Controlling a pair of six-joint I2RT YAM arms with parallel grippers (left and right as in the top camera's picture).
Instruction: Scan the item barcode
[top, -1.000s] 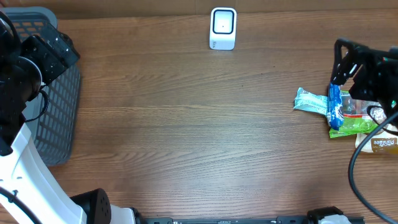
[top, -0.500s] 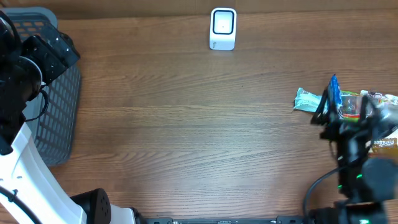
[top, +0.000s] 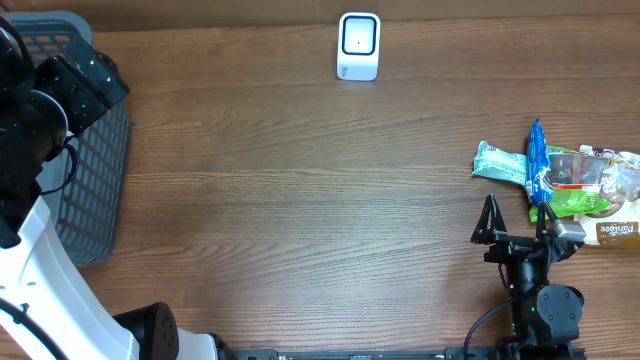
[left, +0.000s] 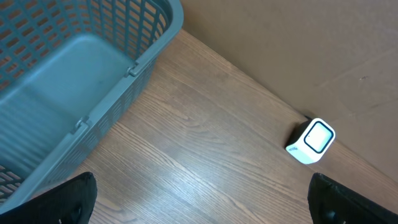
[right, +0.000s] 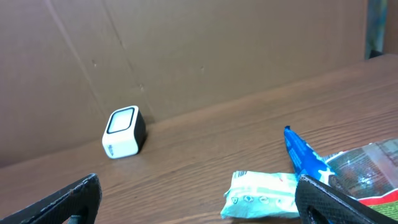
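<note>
Right pincer (top: 515, 222) withdrawn from packets (top: 545, 175) toward near bench edge, jaws apart, empty | left pincer (left: 211, 198) apart by basket (left: 74, 68) | packets heaped at right, well apart from scanner (top: 359, 45) | judged light, soft, slippery film: pinch a sealed end
</note>
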